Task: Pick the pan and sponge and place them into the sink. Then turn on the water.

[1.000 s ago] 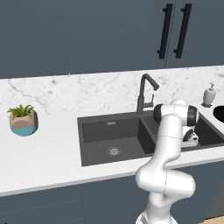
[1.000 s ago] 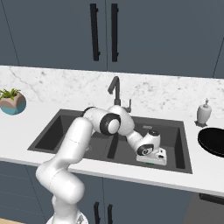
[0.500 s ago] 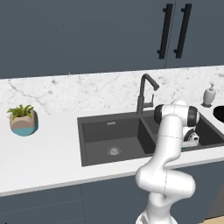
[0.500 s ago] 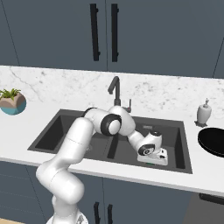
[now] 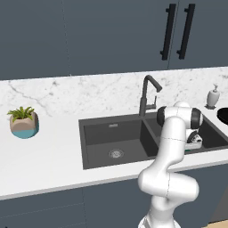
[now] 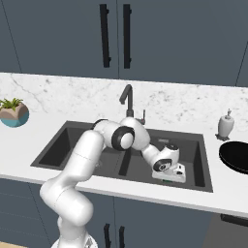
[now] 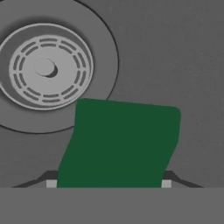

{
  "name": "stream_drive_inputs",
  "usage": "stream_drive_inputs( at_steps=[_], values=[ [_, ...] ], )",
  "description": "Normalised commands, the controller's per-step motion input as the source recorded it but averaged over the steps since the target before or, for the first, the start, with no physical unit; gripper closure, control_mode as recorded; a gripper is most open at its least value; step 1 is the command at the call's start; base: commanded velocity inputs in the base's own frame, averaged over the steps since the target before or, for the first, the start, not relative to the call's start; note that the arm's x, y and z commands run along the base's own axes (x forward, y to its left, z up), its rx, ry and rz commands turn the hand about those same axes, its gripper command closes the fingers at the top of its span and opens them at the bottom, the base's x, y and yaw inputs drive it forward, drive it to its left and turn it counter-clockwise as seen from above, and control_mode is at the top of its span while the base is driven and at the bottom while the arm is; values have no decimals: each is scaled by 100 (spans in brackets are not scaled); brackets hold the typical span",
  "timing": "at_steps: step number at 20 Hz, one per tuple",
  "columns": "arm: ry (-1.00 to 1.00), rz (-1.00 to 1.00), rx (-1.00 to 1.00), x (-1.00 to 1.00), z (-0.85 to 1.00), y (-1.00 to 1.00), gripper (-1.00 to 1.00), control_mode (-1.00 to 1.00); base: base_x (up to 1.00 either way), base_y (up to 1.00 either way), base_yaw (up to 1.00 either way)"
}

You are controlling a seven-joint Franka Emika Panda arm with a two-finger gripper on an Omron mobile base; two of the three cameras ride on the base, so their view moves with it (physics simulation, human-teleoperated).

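The sponge shows its dark green top in the hand view, just above the floor of the sink's right basin and beside the round metal drain. My gripper is shut on the sponge, one finger tip against each of its sides. From the right base view, the gripper is low inside the right basin of the dark grey sink. The black pan lies on the counter to the right of the sink, and its edge shows in the left base view. No water runs from the faucet.
A white soap dispenser stands on the counter between the sink and the pan. A potted plant sits far left on the counter. The faucet rises behind the sink's divider, close to my arm. Dark cabinets hang above.
The hand has barely shifted inside the right basin; the sponge stays between the fingers.
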Motion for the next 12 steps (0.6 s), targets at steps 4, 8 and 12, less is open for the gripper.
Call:
stream_drive_inputs(
  at_steps=[4,8,12],
  values=[
    [0,0,1,0,44,0,-100,-100,0,0,0],
    [0,0,0,0,75,0,-100,-100,0,0,0],
    [0,0,0,0,88,0,-100,-100,0,0,0]
  ],
)
